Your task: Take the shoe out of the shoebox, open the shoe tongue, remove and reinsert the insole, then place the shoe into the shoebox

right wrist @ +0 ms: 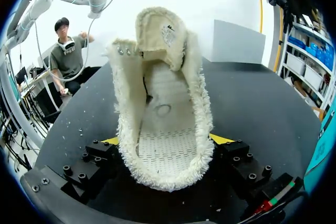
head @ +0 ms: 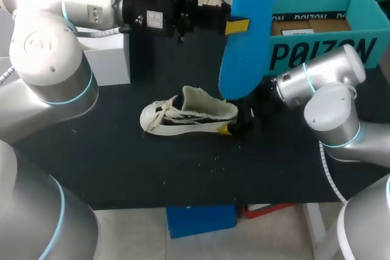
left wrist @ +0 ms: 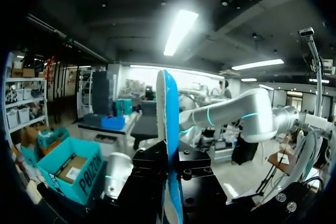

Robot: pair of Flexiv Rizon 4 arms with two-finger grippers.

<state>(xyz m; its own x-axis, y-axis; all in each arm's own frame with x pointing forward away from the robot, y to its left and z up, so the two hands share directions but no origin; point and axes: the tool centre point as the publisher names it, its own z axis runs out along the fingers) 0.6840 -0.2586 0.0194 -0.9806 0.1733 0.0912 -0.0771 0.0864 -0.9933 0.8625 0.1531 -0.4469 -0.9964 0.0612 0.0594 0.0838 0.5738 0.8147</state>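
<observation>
A cream, fleece-lined shoe (head: 189, 115) stands on its sole on the black table (head: 122, 162), toe to the left. My right gripper (head: 234, 123) is at its heel. In the right wrist view the shoe (right wrist: 163, 108) gapes open, its tongue folded back, and the yellow fingertips (right wrist: 111, 140) press its heel from both sides. My left gripper (head: 234, 27) is raised above the table and is shut on a blue insole (head: 247, 35) that hangs upright. From the left wrist the insole (left wrist: 168, 129) appears edge-on between the fingers. The teal shoebox (head: 317, 47) stands open at the back right.
A white box (head: 109, 59) stands at the back left of the table. Small light crumbs (head: 213, 158) lie on the cloth in front of the shoe. The shoebox (left wrist: 68, 169) holds a piece of brown card.
</observation>
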